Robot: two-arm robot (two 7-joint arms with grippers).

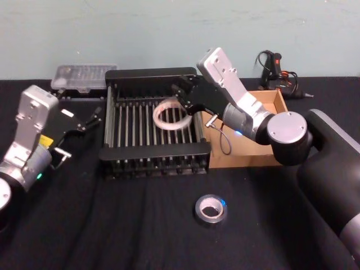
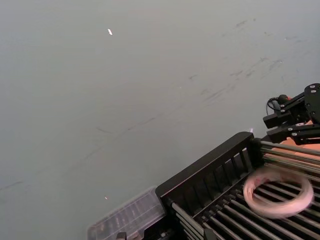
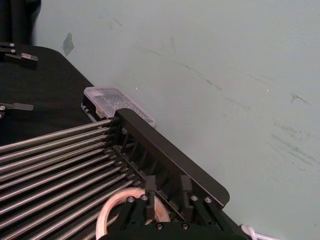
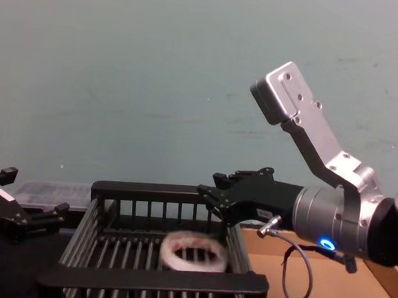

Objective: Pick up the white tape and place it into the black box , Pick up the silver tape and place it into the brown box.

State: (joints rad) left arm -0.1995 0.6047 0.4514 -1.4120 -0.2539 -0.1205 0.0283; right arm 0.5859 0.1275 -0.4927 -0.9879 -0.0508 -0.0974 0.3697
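Two spread fingers of the right gripper (image 1: 181, 100) hang empty over the black box (image 1: 152, 151), white tape (image 1: 170, 115) blurred inside; silver tape (image 1: 211, 209) lies on the table near the brown box (image 1: 247, 149); left gripper (image 1: 90, 120) is parked open

Your right gripper (image 1: 184, 99) is reaching forward and leftward from its bent wrist, fingers parted and gripping nothing. Your left gripper (image 1: 90, 119) is idling well to its left, fingers likewise spread apart.
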